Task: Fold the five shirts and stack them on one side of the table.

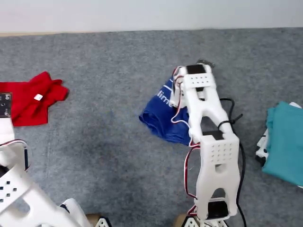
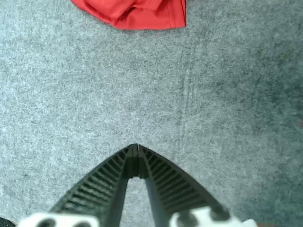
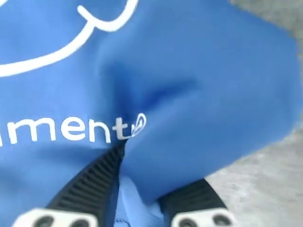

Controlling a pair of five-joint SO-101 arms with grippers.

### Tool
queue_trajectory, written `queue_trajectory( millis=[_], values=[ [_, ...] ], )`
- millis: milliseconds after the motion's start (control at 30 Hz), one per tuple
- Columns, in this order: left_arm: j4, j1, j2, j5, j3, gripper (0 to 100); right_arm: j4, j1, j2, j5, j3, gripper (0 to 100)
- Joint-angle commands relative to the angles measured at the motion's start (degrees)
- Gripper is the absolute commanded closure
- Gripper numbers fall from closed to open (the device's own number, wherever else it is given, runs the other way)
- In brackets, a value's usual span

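From above we see the blue shirt (image 1: pixel 158 120) central on the counter (image 1: pixel 104 142), red shirt (image 1: pixel 33 97) left, teal shirt (image 1: pixel 284 142) right. Left wrist: left end effector (image 2: pixel 138 150) clenched, empty. Right wrist: right end effector (image 3: pixel 142 170) seemingly pinching the blue shirt

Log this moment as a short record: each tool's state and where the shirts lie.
left tool: shut, holding nothing, over the grey table
right tool: shut on a fold of the blue shirt
red shirt: crumpled, at the table's left side
blue shirt: bunched, mid-table, under the right arm
teal shirt: at the right edge, lying over a white-and-black garment
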Motion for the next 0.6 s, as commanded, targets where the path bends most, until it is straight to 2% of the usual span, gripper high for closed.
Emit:
queue_trajectory(
  millis=[0,200,300,433,567],
  values=[
    [0.1,0.3,-0.7,-0.4,-0.2,100,5.8,3.9,-8.3,7.6,-1.5,99.0],
    [0.4,0.2,-0.8,-0.3,-0.2,100,13.4,10.4,-16.1,16.9,-1.5,99.0],
    [0.4,0.2,-0.8,-0.3,-0.2,100,13.8,14.0,-20.3,22.9,-0.8,99.0],
    [0.4,0.2,-0.8,-0.3,-0.2,100,13.8,19.3,-25.7,34.4,-0.6,99.0],
    [0.4,0.2,-0.8,-0.3,-0.2,100,13.8,23.7,-29.2,38.4,-0.5,99.0]
  ],
)
